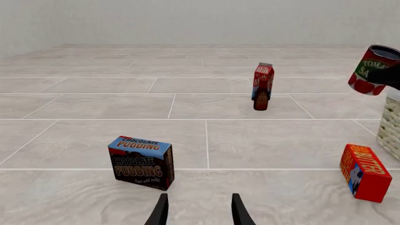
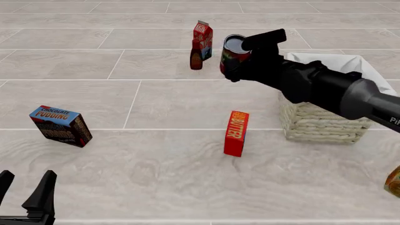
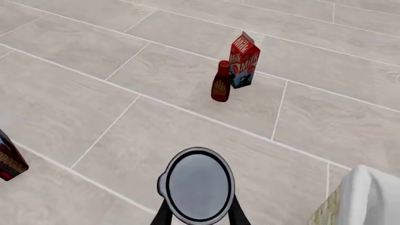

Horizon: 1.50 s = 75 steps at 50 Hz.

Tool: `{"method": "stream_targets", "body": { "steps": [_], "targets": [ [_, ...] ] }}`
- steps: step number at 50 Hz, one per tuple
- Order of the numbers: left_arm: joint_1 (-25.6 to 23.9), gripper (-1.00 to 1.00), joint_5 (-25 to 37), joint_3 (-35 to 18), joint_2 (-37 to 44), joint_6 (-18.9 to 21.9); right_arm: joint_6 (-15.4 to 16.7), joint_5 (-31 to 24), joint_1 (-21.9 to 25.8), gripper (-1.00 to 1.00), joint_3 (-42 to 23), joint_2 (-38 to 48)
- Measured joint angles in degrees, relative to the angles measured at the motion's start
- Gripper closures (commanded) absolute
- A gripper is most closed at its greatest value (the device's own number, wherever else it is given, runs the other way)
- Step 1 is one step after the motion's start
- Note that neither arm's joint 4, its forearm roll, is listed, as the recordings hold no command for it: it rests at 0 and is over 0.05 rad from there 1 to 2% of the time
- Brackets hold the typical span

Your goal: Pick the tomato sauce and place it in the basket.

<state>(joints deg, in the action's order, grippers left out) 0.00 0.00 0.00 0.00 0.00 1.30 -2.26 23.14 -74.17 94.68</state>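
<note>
Just beside the basket [image 2: 325, 123], above the floor off its outer corner, my right gripper [image 2: 240, 58] grips the tomato sauce [image 2: 233, 54] airborne, so pickup is done, carry-over and release remain; left gripper [image 2: 25, 190] idles spread, holding nothing.

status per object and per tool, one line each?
tomato sauce: lifted off the table, held upright, not yet over the basket
right tool: shut on the tomato sauce
left tool: open, holding nothing
basket: upright on the table
butter box: lying on its long side
chocolate pudding box: upright
dark bottle: upright
red carton: upright
</note>
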Motion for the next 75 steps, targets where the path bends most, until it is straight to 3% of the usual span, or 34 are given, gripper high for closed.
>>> {"method": "stream_targets", "body": {
  "steps": [75],
  "targets": [
    [0.0, -1.00, 0.0, 0.0, 0.0, 0.0, -2.5, 2.6, -14.5, 1.00, 8.9, -12.0]
  ]
}}
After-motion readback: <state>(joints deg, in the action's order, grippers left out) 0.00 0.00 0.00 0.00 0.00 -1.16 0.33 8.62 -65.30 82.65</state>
